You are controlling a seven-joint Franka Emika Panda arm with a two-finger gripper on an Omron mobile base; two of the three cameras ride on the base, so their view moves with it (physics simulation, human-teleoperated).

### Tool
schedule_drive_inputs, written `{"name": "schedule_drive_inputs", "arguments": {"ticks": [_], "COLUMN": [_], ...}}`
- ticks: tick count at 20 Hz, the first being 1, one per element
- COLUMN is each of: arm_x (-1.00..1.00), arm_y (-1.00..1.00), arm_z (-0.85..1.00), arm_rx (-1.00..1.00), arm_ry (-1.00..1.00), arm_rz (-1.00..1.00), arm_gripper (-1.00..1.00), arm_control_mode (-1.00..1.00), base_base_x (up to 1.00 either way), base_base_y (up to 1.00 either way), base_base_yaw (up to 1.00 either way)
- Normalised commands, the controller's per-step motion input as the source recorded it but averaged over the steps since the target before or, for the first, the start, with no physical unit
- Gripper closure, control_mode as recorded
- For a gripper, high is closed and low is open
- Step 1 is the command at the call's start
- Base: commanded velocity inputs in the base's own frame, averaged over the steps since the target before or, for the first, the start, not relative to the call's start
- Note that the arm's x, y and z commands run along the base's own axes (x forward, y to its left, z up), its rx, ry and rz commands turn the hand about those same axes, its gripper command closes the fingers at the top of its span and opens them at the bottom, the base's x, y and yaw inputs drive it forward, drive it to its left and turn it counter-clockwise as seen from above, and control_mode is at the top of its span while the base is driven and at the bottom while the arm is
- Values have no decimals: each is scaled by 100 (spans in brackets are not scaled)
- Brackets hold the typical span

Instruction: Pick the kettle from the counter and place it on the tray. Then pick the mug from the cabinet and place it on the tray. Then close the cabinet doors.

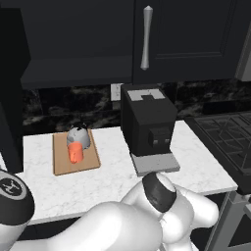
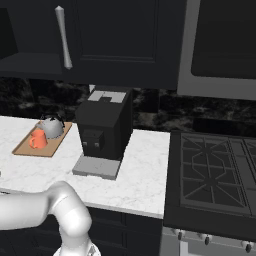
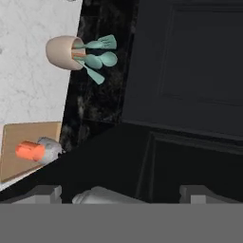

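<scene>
Desk [image 1: 112, 181]: white veined marble, carrying the items below.

Tray [image 1: 62, 165]: tan wooden board lying flat on the desk, left of the coffee machine. Also seen from the hand view at lower left, rolled sideways.

Kettle [image 1: 78, 137]: silver-grey dome with black handle, standing on the far part of the tray.

Mug [image 1: 75, 152]: orange, on the tray just in front of the kettle, the two touching or nearly so. From the right base view its side handle shows; from the left base view it faces the camera.

Coffee machine [image 1: 148, 122]: black box on a grey base plate, centre of the desk. Seen from both base views.

Stove [image 2: 215, 175]: dark grates, right of the desk; shown most fully in the right base view.

Utensil crock [image 3: 60, 52]: beige holder with teal utensils, on the desk, seen from the hand view.

Cabinet door [image 1: 181, 39]: dark panel with vertical silver bar handle [image 1: 146, 37].

End effector [image 3: 122, 192]: finger tips set wide apart at the bottom of the hand view, holding nothing, with a pale rounded bar between them. Whether it touches that bar I cannot tell.
</scene>
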Motion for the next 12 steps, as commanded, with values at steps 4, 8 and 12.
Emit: {"name": "schedule_drive_inputs", "arguments": {"ticks": [4,8,12], "arm_x": [23,24,24], "arm_y": [-53,-62,-69], "arm_z": [0,0,0], "arm_rx": [0,0,0], "arm_ry": [-1,0,0], "arm_rz": [-24,-25,-25], "arm_gripper": [-100,-100,-100], "arm_control_mode": [-100,-100,-100], "base_base_x": [0,0,0], "base_base_y": [0,0,0], "base_base_yaw": [0,0,0]}}
